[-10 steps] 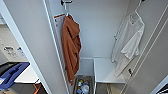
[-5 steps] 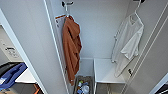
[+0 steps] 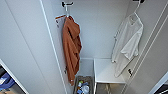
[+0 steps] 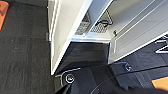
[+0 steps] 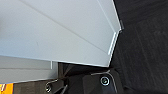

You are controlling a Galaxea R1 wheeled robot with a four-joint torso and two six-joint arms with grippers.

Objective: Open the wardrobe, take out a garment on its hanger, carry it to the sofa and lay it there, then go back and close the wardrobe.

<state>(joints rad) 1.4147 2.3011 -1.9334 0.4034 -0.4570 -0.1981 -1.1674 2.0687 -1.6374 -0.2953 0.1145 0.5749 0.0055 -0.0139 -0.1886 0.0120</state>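
White garment (image 3: 128,42): a thin, limp short-sleeved shirt hanging inside the open wardrobe (image 3: 100,32), against its right-hand inner side. Its hem trails down over the rear right corner of a white shelf (image 3: 106,72). The collar is carried on a slim white hanger (image 3: 135,13), whose hook rises to a dark fitting (image 3: 138,1) at the upper edge of the head view.

Rust-orange garment (image 3: 71,47): longer, hanging well apart from the white one on the left side of the interior, from a second dark hook (image 3: 67,4). Its lower end reaches close to a wire mesh basket (image 3: 82,86) holding small mixed items, set just beside the shelf at the cabinet bottom.

Both wardrobe doors stand open: the left door (image 3: 27,45) occupies the left of the head view, the right door (image 3: 152,57) the right edge.

Left wrist view: the foot of the cabinet on dark carpet (image 4: 22,50), an open door edge (image 4: 62,35) and mesh in the base.

Right wrist view: a white door panel (image 5: 57,30) above the same dark carpet.

Grippers: fingers cannot be made out in either wrist view, so whether they are apart or together cannot be told.
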